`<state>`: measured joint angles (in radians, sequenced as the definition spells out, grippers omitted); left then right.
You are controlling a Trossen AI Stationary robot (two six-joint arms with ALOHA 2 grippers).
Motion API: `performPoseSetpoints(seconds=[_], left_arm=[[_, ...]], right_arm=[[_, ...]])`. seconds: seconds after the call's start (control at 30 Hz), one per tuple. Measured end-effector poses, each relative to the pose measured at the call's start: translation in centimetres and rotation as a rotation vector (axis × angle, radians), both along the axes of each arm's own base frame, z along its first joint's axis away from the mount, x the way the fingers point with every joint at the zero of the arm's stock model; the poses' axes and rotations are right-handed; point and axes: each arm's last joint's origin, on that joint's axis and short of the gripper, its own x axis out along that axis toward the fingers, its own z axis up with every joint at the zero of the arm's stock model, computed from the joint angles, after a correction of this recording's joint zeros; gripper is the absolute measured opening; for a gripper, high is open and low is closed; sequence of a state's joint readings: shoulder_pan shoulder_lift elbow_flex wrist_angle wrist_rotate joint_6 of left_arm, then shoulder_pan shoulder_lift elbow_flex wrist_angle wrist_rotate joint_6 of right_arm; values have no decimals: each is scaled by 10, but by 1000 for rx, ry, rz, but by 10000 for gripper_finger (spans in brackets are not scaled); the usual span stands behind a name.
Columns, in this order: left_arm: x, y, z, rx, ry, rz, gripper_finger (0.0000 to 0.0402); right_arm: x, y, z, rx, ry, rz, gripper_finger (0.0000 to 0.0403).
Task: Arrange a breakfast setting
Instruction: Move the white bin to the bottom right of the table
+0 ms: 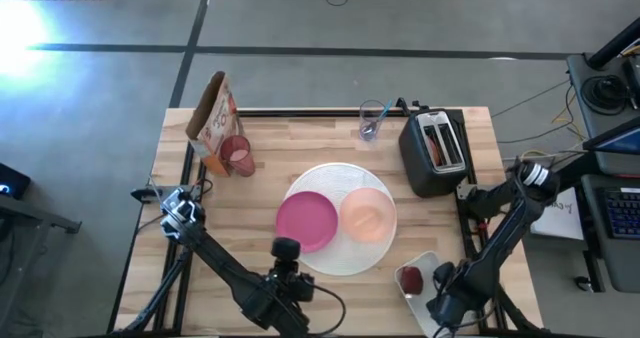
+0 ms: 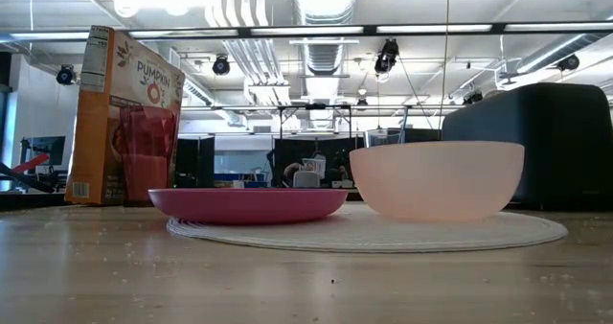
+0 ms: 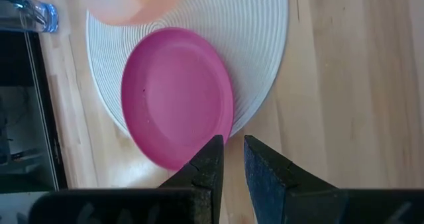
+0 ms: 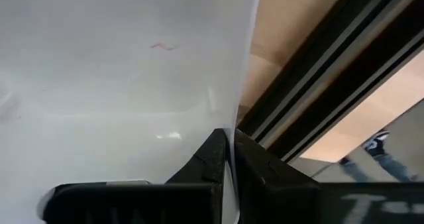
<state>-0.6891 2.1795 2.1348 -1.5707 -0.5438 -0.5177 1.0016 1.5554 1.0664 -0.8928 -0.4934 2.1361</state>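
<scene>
On the wooden surface (image 1: 250,193) the magenta plate (image 1: 306,221) and peach bowl (image 1: 367,215) sat side by side on the white placemat (image 1: 340,256), the left hand (image 3: 229,159) hovering narrowly parted near the magenta rim, empty, while the right hand (image 4: 228,159) pinched the white tub's (image 4: 119,85) wall.

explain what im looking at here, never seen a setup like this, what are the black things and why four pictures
The black things are two robot arms at a wooden table, each ending in a two-finger gripper. One picture looks straight down, one looks level across the tabletop, and two come from cameras on the arms' wrists.

On the table a large white placemat carries a magenta plate and a peach bowl. Behind are a pink cup beside a cereal box, a clear cup and a black toaster.

The left gripper sits by the magenta plate's edge, holding nothing. The right gripper is shut on the rim of a white tub.
</scene>
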Motion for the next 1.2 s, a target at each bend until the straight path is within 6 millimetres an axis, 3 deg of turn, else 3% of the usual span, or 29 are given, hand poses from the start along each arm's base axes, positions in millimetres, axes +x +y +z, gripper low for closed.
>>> performPoseSetpoints(seconds=[0.2, 0.5, 0.73, 0.9, 1.2], left_arm=[[-1, 1, -1, -3, -4, 20, 43], [-1, 1, 0, -11, -16, 39, 43], [0, 1, 1, -22, -31, 65, 43], [1, 3, 1, -19, -56, 95, 43], [7, 11, 9, -36, -91, 133, 43]], right_arm=[[-2, -1, 22, 77, -30, -3, 35], [-5, -10, 33, 107, -74, 65, 84], [-3, -28, 35, 114, -117, 311, 112], [-3, -45, 34, 22, -154, 529, 126], [16, -63, 32, -65, -313, 774, 133]])
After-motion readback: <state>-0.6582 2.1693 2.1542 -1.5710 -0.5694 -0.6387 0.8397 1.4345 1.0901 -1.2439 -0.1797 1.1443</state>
